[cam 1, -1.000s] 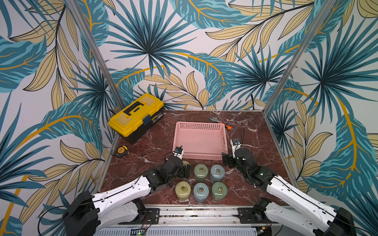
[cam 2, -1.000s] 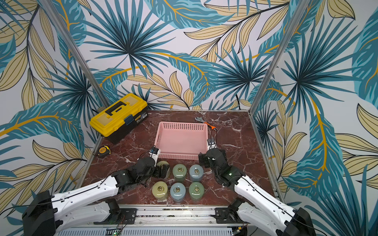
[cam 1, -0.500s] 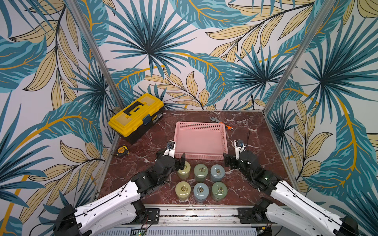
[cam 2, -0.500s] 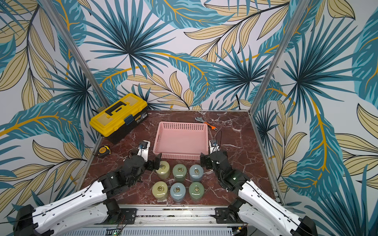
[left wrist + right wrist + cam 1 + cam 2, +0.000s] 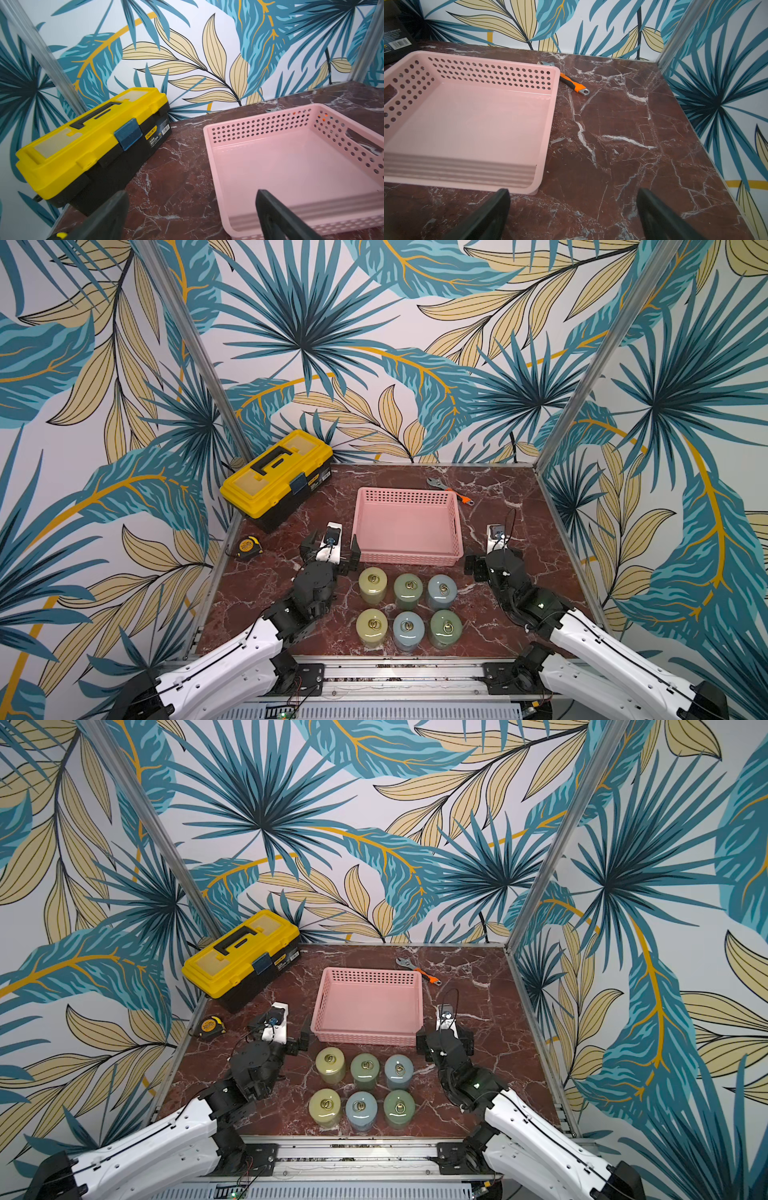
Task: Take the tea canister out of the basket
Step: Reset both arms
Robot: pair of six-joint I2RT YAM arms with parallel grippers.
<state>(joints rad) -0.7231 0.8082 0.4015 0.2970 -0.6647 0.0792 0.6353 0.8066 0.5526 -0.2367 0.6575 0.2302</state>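
Note:
The pink basket point(image 5: 407, 492) point(image 5: 368, 972) stands mid-table and holds nothing. Several tea canisters point(image 5: 408, 591) point(image 5: 365, 1070), yellow-green, green and blue, stand upright in two rows on the marble in front of it. My left gripper point(image 5: 331, 541) point(image 5: 282, 1025) is open and empty beside the basket's near left corner; the left wrist view shows bare marble between its jaws point(image 5: 192, 194) and the basket point(image 5: 207, 133). My right gripper point(image 5: 494, 558) point(image 5: 444, 1038) is open and empty off the near right corner, over marble point(image 5: 573, 192) beside the basket point(image 5: 554, 83).
A yellow-and-black toolbox point(image 5: 276, 472) sits at the back left, with a tape measure point(image 5: 248, 546) near the left edge. An orange-handled wrench point(image 5: 451, 491) point(image 5: 574, 85) lies behind the basket's far right corner. Patterned walls close in three sides.
My left gripper has drawn back from the yellow-green canister at the left of the back row, moving left and toward the basket's corner. The right gripper has barely shifted.

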